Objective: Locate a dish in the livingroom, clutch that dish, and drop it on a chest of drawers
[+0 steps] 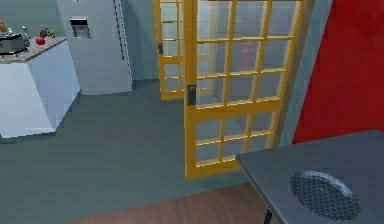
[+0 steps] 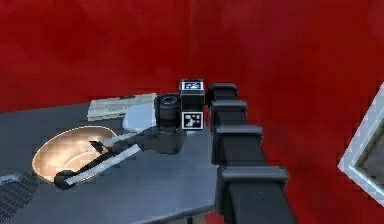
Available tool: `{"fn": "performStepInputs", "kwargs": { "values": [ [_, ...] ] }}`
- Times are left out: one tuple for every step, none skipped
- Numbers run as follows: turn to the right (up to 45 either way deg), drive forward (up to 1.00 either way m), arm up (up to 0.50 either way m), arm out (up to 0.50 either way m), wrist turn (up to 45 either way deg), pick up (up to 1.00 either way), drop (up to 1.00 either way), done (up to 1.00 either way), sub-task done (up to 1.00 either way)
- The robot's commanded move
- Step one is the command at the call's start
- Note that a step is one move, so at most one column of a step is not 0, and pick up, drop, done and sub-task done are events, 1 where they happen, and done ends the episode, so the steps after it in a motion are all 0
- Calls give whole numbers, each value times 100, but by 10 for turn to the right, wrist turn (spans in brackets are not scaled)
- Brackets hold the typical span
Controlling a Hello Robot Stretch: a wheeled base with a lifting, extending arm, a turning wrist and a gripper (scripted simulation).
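Observation:
A shallow copper-coloured dish [image 2: 58, 152] lies on the dark grey table [image 2: 150, 190] at the arm side view's left. My arm [image 2: 238, 150] rises from the bottom edge, with two white marker squares [image 2: 192, 103] at its far end. The gripper [image 2: 82, 164] reaches left from its dark body, and its thin fingers [image 2: 105, 164] lie across the dish's near rim. I cannot tell whether it holds anything, since the dish rests on the table right at the fingers.
A flat pale book-like thing [image 2: 118, 104] and a small white object [image 2: 137, 122] lie on the table by the red wall [image 2: 290, 60]. In the forward view, the table corner [image 1: 290, 165] carries a round mesh piece [image 1: 325, 193]. Yellow-framed glass doors [image 1: 235, 90], a grey fridge [image 1: 95, 45] and a white counter [image 1: 35, 85] stand across open grey floor [image 1: 110, 160].

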Motion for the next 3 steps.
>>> {"fn": "performStepInputs", "kwargs": {
  "values": [
    [0,0,0,0,-450,0,0,0,0],
    [0,0,0,0,-60,0,0,0,0],
    [0,0,0,-16,0,0,0,0,0]
  ]
}}
